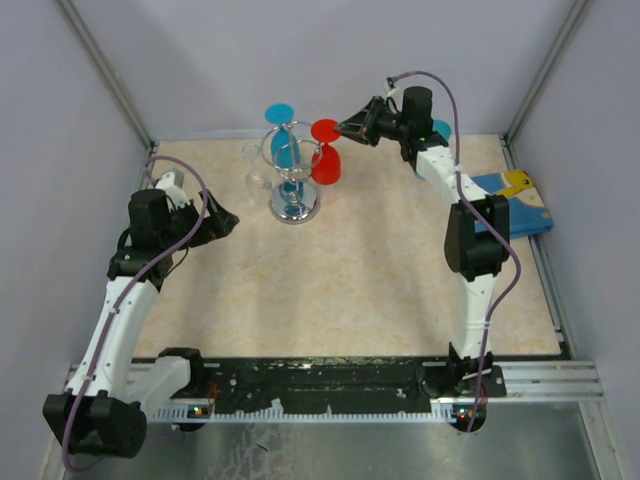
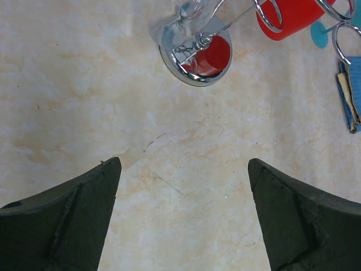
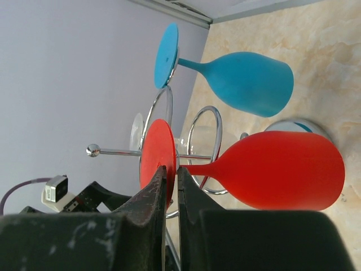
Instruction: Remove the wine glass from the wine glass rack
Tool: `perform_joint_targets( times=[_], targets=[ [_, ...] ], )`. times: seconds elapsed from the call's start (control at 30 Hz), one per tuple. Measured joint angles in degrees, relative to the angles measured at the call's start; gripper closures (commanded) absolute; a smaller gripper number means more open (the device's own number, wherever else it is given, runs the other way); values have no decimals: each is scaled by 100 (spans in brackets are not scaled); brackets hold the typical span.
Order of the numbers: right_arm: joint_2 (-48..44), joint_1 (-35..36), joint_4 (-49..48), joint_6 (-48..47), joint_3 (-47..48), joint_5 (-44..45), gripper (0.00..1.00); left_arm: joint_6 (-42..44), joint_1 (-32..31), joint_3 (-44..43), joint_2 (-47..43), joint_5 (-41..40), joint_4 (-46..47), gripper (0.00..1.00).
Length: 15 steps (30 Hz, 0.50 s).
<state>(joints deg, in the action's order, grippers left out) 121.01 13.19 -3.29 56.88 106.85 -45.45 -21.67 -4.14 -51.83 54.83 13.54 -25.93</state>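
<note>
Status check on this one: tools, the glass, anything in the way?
Left tool open, holding nothing. Right tool shut on red wine glass foot; glass hangs on rack. Blue glass close beside it.

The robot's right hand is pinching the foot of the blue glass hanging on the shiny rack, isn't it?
Wrong colour. The right gripper is pinching the foot of the red glass hanging on the shiny rack; the right wrist view shows it.
</note>
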Motion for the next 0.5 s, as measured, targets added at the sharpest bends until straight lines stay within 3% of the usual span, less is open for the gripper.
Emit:
perform_joint_targets(
  times=[0.17,0.27,0.37,0.5],
  targets=[
    [-13,-50,9,0,-37,4,97,-20,0,0,-2,2,-2,0],
    [-13,-68,17,0,-37,-9,88,-39,0,0,-9,9,-2,0],
    [-33,-101,-15,4,-90,-33,90,-57,0,0,-11,33,0,0],
    [-98,-173,-57,24,-210,-72,81,-66,0,0,-11,66,0,0]
  ],
)
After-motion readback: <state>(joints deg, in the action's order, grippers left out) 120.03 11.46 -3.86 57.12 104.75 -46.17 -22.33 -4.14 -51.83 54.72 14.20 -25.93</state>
